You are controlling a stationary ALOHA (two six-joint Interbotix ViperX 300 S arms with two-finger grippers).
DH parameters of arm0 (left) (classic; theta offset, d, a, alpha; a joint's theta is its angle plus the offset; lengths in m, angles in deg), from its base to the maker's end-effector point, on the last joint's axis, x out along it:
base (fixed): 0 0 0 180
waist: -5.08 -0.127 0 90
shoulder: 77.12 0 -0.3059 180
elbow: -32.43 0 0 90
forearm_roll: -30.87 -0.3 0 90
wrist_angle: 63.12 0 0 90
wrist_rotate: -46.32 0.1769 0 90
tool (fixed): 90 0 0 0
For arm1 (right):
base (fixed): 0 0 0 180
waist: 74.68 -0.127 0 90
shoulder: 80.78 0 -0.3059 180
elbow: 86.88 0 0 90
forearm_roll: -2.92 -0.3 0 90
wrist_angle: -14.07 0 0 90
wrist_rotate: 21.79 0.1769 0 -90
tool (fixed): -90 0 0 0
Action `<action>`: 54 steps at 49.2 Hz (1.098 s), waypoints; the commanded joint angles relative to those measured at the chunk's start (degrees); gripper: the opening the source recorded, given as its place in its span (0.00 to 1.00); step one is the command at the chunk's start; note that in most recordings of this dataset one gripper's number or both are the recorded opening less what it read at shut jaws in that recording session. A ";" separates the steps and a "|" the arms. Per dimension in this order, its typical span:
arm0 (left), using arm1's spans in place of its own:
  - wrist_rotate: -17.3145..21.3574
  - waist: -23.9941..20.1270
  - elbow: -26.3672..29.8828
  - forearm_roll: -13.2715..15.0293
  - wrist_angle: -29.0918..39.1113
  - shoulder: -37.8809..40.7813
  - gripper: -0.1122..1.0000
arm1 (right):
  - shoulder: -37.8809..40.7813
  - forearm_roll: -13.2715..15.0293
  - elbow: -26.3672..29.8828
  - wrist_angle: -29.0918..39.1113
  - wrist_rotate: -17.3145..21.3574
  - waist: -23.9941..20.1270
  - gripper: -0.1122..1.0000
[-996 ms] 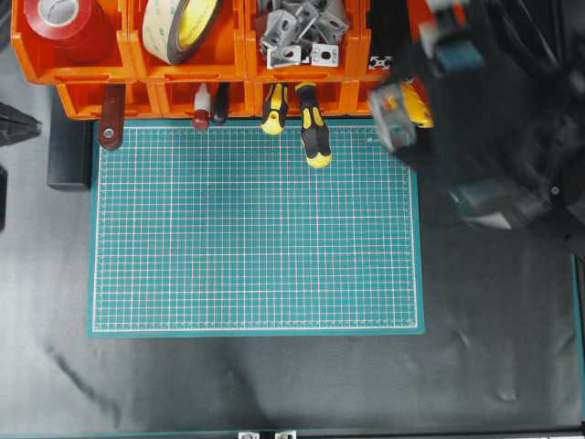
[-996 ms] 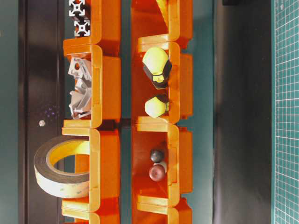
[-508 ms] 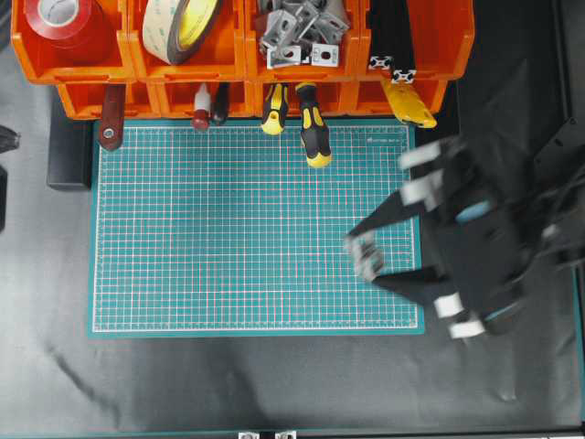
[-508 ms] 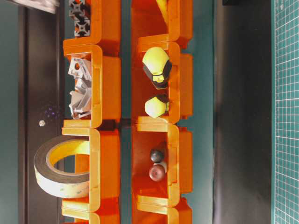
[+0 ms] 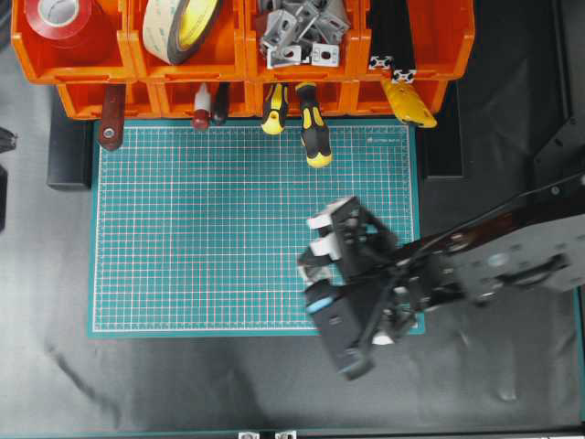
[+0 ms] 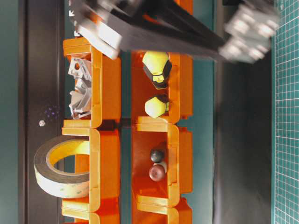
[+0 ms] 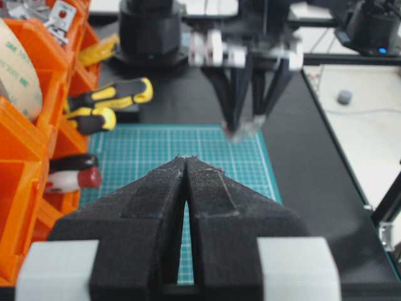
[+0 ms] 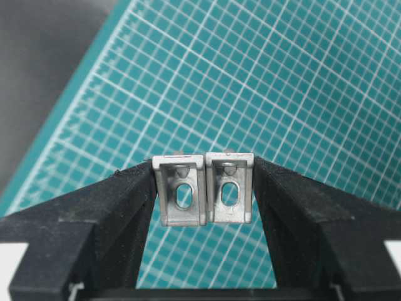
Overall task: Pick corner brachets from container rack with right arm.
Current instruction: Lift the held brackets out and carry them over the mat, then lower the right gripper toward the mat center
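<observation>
The right claw (image 8: pixel 203 188) is clamped on two corner brachets (image 8: pixel 205 188), pinched side by side between its pads with their slotted faces toward the wrist camera and their long sides upright, so the pair sits right at the fingertips and not off to any side. Overhead, the right arm (image 5: pixel 494 261) reaches in from the right edge and carries that claw over the lower right part of the green mat (image 5: pixel 183 229), well apart from the container rack (image 5: pixel 411 41) at the top, where the rest of the brackets are heaped in the third upper bin. What the coming move turns on is the drop straight down: the brackets hang above bare mat, and the right arm alone is anywhere near them (the left claw (image 7: pixel 186 164) is pressed shut on nothing and stays out at the left). A second ago the right claw was blurred at the rack's right end; half a second ago it was crossing the mat's right border.
</observation>
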State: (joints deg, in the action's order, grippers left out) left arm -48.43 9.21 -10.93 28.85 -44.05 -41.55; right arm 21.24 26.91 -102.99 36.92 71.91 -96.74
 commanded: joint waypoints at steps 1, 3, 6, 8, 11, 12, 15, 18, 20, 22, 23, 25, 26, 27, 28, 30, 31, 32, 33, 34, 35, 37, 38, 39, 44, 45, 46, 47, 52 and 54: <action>0.18 0.00 1.85 -0.18 -0.44 0.35 0.11 | 3.43 2.20 3.52 -1.05 -0.09 0.53 0.53; 0.18 0.00 1.85 -0.26 -0.44 0.35 0.11 | 4.75 2.90 4.04 -1.41 -0.09 0.70 0.53; 0.18 0.00 1.76 -0.26 -0.53 0.35 0.11 | 6.59 3.78 4.83 -2.02 0.00 0.97 0.53; 0.09 0.00 1.76 -0.26 -0.53 0.35 0.11 | 7.65 4.13 5.36 -2.37 0.00 1.23 0.53; 0.09 0.00 1.76 -0.18 -0.44 0.35 0.11 | 8.79 4.31 5.89 -2.99 0.00 1.67 0.53; 0.09 0.00 1.76 -0.18 -0.44 0.35 0.11 | 9.05 4.31 5.98 -3.34 0.00 1.85 0.53; 0.09 0.00 1.76 -0.26 -0.44 0.35 0.11 | 9.58 4.31 6.42 -4.04 0.00 2.29 0.53; 0.09 0.00 1.76 -0.18 -0.44 0.35 0.11 | 9.93 4.31 6.59 -4.83 0.18 2.81 0.53; 0.09 0.00 1.67 -0.18 -0.44 0.35 0.11 | 10.02 4.31 6.59 -5.36 0.26 3.16 0.53; 0.09 0.00 1.67 -0.18 -0.44 0.35 0.11 | 10.11 4.31 6.50 -5.62 0.53 3.52 0.53; 0.09 0.09 1.67 -0.26 -0.44 0.44 0.11 | 10.11 4.31 6.42 -5.71 0.53 3.69 0.53; 0.18 0.00 1.67 -0.18 -0.44 0.44 0.11 | 10.28 4.31 6.15 -5.89 0.53 4.04 0.53; 0.09 0.00 1.67 -0.26 -0.26 0.53 0.11 | 10.37 4.31 6.15 -5.98 0.53 4.13 0.53; 0.09 0.00 1.67 -0.26 -0.26 0.53 0.11 | 10.37 4.31 6.06 -5.98 0.53 4.31 0.53; 0.09 0.00 1.58 -0.26 -0.18 0.53 0.11 | 10.46 4.31 5.98 -6.15 0.53 4.48 0.53; 0.18 0.00 1.58 -0.26 -0.26 0.62 0.11 | 10.63 4.31 5.89 -6.33 0.53 4.66 0.53; 0.18 0.00 1.58 -0.26 -0.18 0.62 0.11 | 10.81 4.31 5.89 -6.59 0.53 4.75 0.53; 0.18 0.00 1.58 -0.18 -0.26 0.62 0.11 | 10.90 4.31 5.80 -6.86 0.53 4.83 0.53; 0.18 0.00 1.49 -0.18 -0.18 0.62 0.11 | 10.99 4.31 5.71 -7.38 0.53 5.01 0.53; 0.26 0.00 1.58 -0.18 -0.26 0.62 0.11 | 11.16 4.31 5.63 -7.73 0.53 5.01 0.53; 0.26 0.00 1.58 -0.18 -0.26 0.62 0.11 | 11.16 4.31 5.54 -8.17 0.53 5.10 0.53; 0.35 0.00 1.58 -0.26 -0.18 0.62 0.11 | 11.34 4.31 5.45 -9.05 0.53 5.19 0.53; 0.35 0.00 1.58 -0.26 -0.18 0.62 0.11 | 11.43 4.31 5.45 -9.49 0.53 5.27 0.53; 0.35 0.00 1.58 -0.26 -0.18 0.62 0.11 | 11.51 4.31 5.45 -9.84 0.62 5.27 0.53; 0.26 0.09 1.58 -0.18 -0.18 0.62 0.11 | 11.78 4.13 5.54 -10.81 0.70 5.36 0.53; 0.35 0.00 1.58 -0.26 -0.09 0.62 0.11 | 11.87 4.13 5.63 -10.90 0.70 5.45 0.54; 0.35 0.00 1.49 -0.26 0.00 0.62 0.11 | 11.87 4.13 5.63 -10.90 0.70 5.45 0.54; 0.35 0.00 1.49 -0.18 0.09 0.62 0.11 | 11.95 4.13 5.71 -10.81 0.79 5.54 0.54; 0.35 0.00 1.49 -0.18 0.97 0.70 0.11 | 12.04 3.96 5.80 -10.81 0.97 5.80 0.54; 0.35 0.00 1.49 -0.26 1.23 0.70 0.11 | 12.13 3.78 5.89 -10.90 1.32 6.06 0.54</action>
State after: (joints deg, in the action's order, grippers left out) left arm -48.25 9.21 -10.93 28.76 -42.99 -41.64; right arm 34.16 30.95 -98.06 26.72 72.78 -91.20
